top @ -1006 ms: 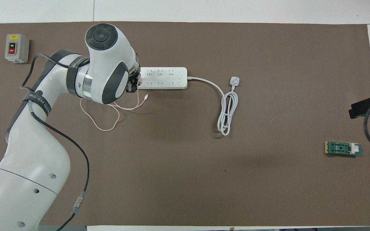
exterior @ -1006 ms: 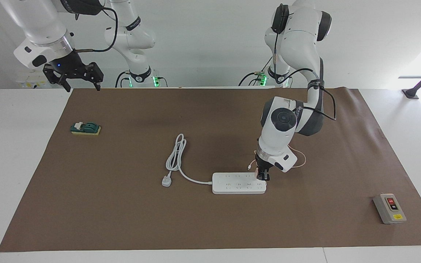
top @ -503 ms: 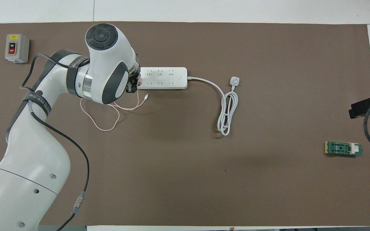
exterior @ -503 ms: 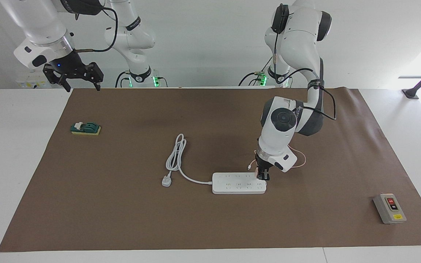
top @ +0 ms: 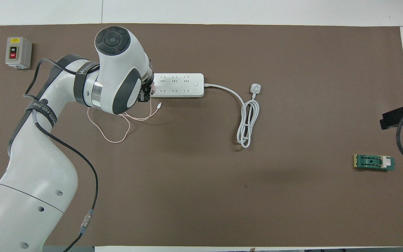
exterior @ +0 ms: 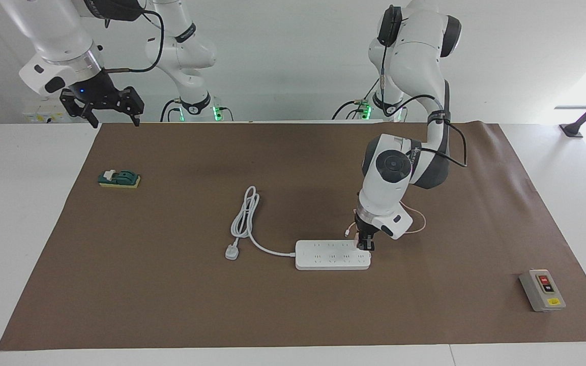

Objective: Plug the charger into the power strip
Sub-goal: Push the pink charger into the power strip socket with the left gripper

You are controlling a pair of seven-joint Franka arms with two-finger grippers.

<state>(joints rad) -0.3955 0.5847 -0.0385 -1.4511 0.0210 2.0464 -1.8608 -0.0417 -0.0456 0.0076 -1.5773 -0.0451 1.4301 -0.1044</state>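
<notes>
Charger point(exterior: 358, 237) clamped in left end effector point(exterior: 365, 245), touching power strip point(exterior: 331, 255).

The grey switch box point(top: 18, 52), well apart from the left gripper point(exterior: 366, 245), reads "ON" and "OFF". Strap lettering on the arm is illegible.

You have the power strip point(exterior: 332, 254) lying lengthwise on the worktop point(exterior: 171, 305), with the left hand point(exterior: 365, 245) down on its end toward the left arm's side. The charger point(exterior: 357, 237) sits in that hand, over the strip. The strip's plug point(exterior: 231, 251) lies toward the right arm's end. The switch box point(exterior: 542, 290) lies farther from the robots, at the left arm's end. The right hand point(exterior: 112, 116) waits, raised over the worktop's edge
</notes>
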